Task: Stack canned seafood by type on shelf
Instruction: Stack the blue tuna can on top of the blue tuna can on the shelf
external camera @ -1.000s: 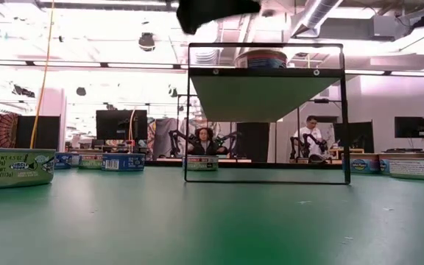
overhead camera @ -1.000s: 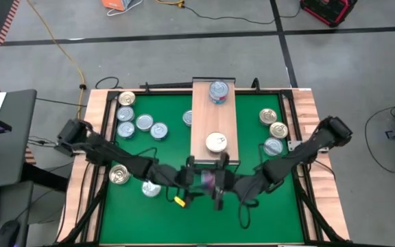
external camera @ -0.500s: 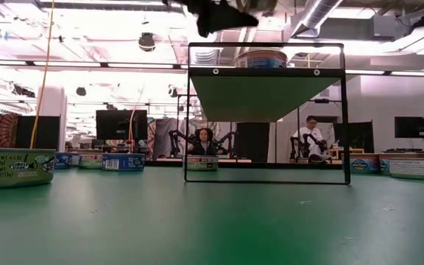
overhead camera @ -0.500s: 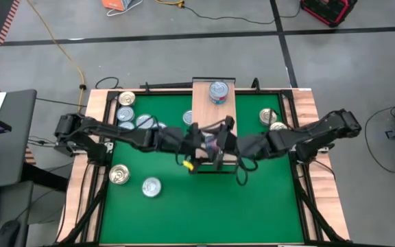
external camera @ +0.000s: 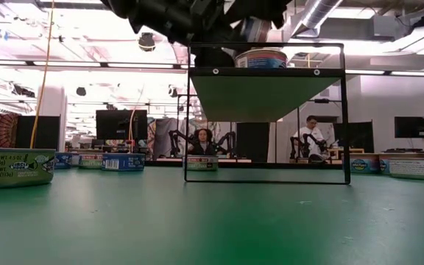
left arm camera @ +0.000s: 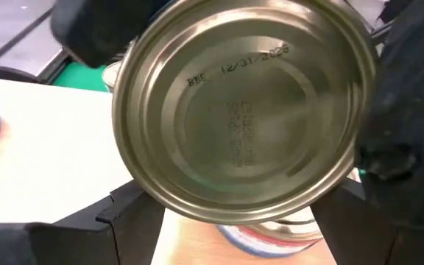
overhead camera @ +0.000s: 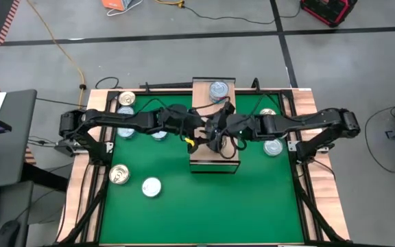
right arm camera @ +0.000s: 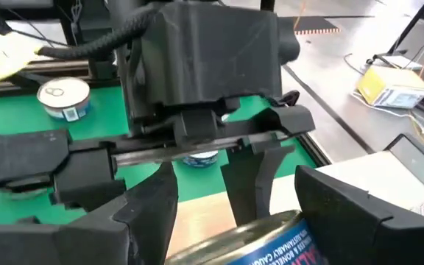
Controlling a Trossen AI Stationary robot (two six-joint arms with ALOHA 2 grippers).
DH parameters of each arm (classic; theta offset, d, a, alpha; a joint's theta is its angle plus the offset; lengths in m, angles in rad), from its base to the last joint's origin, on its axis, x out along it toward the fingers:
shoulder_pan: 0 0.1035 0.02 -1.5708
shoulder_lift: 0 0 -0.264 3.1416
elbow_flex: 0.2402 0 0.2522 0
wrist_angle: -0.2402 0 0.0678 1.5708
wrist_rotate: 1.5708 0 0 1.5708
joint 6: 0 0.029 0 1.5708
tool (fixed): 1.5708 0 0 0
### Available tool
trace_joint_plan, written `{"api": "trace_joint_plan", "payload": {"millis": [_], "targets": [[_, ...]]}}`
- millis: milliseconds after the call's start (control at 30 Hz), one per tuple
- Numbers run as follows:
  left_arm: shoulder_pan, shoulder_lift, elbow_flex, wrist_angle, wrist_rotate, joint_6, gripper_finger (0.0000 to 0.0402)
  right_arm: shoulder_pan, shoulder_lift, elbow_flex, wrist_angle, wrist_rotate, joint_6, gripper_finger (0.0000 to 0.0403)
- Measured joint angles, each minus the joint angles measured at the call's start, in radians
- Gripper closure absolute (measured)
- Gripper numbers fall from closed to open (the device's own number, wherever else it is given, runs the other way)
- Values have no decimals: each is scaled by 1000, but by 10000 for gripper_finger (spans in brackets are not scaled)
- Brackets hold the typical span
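Both arms meet over the shelf (overhead camera: 214,154). The left gripper (overhead camera: 199,132) clenches a can (left arm camera: 245,110) — bare metal bottom showing. Right gripper (overhead camera: 214,132): can't tell.

Both arms crowd the middle of the shelf (overhead camera: 214,147), meeting over it with a can (left arm camera: 245,110) between them. A blue-topped can (overhead camera: 218,90) sits at the far end. The near green mat (overhead camera: 204,206) lies open, save two cans (overhead camera: 120,174) at left.
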Motion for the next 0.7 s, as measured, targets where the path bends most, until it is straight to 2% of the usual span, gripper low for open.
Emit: {"api": "trace_joint_plan", "payload": {"millis": [367, 700], "targets": [[22, 22, 4, 5, 96, 0, 100, -5, -49, -34, -15, -30, 23, 111], [25, -17, 6, -48, 95, 45, 100, -1, -72, -34, -74, -31, 66, 111]]}}
